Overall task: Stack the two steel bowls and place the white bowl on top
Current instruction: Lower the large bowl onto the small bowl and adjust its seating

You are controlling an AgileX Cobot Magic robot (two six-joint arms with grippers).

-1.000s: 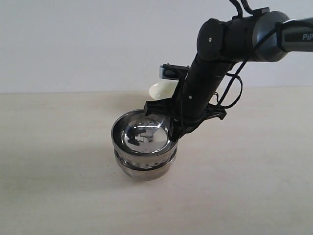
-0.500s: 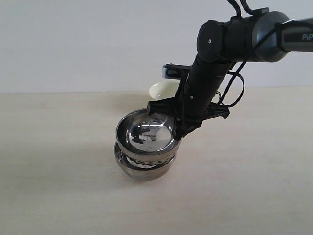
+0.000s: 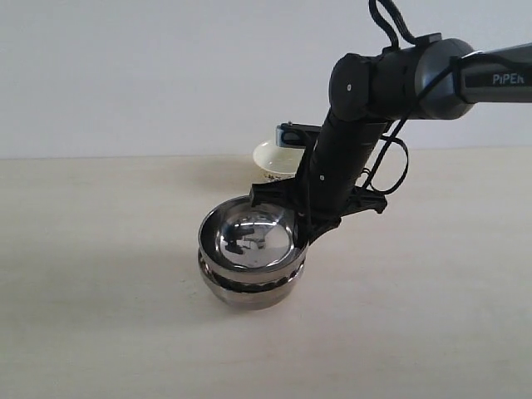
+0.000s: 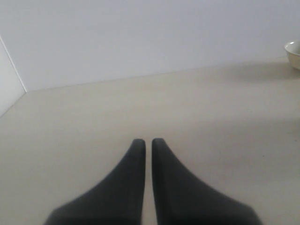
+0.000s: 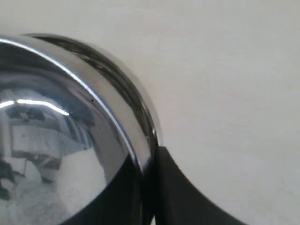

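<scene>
Nesting into the shiny round lower steel bowl (image 3: pixel 249 293), the matching upper steel bowl (image 3: pixel 252 237) is found near the middle of the pale table (image 3: pixel 100 249). Whether it is fully seated cannot be told. Its thin rim is pinched by the black right gripper (image 3: pixel 301 235), jaws clamped on the wall. The small cream-white ceramic bowl (image 3: pixel 277 158) is noted behind the stack, toward the far edge, apart from it. The black left gripper (image 4: pixel 147 143) is closed on nothing over bare table. Risks judged: released off-level, the upper bowl could rock or slide, and a sideways pull could shift both bowls.

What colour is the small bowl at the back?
Cream-white bowl, dark markings outside; clearest in exterior view.
</scene>
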